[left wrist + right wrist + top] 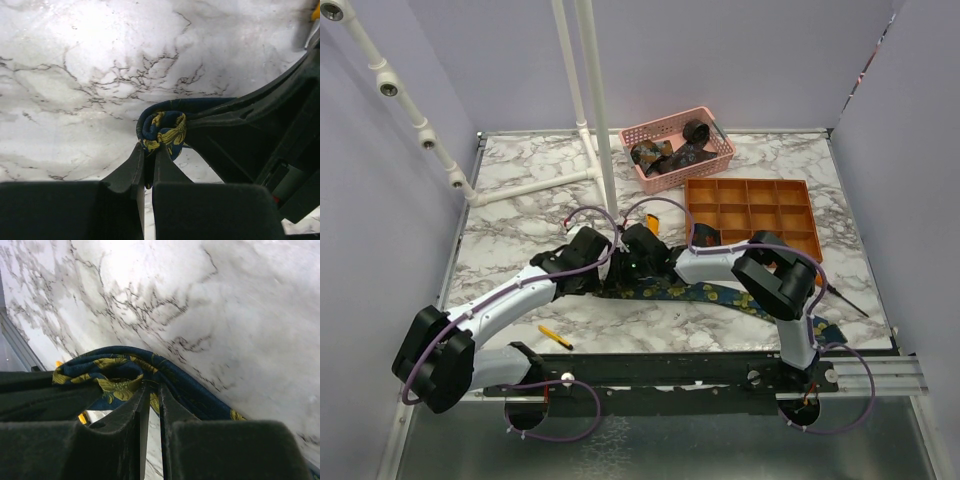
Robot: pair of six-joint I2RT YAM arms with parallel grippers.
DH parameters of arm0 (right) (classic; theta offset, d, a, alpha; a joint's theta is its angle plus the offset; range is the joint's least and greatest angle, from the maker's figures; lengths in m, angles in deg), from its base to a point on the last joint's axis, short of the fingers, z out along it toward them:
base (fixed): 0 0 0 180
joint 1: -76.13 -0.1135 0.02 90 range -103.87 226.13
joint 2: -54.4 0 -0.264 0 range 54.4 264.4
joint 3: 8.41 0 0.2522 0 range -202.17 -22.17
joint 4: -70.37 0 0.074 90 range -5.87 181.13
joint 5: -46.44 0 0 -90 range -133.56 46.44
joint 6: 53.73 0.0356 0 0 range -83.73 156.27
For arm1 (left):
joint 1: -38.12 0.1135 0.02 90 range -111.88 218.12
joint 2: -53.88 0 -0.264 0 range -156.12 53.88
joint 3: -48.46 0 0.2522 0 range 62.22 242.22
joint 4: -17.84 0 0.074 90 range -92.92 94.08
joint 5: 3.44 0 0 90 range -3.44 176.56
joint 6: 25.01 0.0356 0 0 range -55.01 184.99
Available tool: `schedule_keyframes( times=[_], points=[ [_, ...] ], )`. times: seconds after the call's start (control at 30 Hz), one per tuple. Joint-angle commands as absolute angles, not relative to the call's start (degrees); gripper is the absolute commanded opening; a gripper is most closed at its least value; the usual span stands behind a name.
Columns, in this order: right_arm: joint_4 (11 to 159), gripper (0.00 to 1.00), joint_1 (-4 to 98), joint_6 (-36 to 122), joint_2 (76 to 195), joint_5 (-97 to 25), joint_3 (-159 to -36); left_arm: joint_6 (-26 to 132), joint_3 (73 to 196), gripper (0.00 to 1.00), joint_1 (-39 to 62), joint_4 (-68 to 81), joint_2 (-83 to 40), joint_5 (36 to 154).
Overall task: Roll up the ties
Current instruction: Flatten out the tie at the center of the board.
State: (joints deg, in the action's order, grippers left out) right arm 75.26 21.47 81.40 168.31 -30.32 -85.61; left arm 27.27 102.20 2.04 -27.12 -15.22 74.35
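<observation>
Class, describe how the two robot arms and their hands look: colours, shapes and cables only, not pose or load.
Both the left arm and the right arm have white tubular links between bulky black joint housings. Thin purple cables loop along them. The left hand and right hand are black, with two flat tapering fingers.

Marble table (520, 190): tie (720, 295), basket (686, 172), tray (750, 182), knife (555, 337)

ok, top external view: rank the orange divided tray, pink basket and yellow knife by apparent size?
1. orange divided tray, largest footprint.
2. pink basket, somewhat smaller, though it sits farther from the camera, so the gap is unsure.
3. yellow knife, by far the smallest.
</observation>
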Motion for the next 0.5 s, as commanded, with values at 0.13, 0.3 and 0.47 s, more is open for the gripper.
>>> schedule_keyframes(
  times=[0.13,0.3,0.47],
  points=[
    [79.13,0.18,19.54,81.94,175.98,-27.04,-90.98,24.25,106.12,0.00,-1.34,-34.08,-18.44,60.83],
    [81.05,0.21,19.88,81.64,171.07,-32.58,-87.43,23.02,106.10,0.00,-1.74,-35.11,-19.68,56.53],
    [85.40,0.34,21.81,79.00,162.43,-37.50,-82.60,22.30,105.14,0.00,-1.78,-35.05,-19.29,55.00]
  ],
)
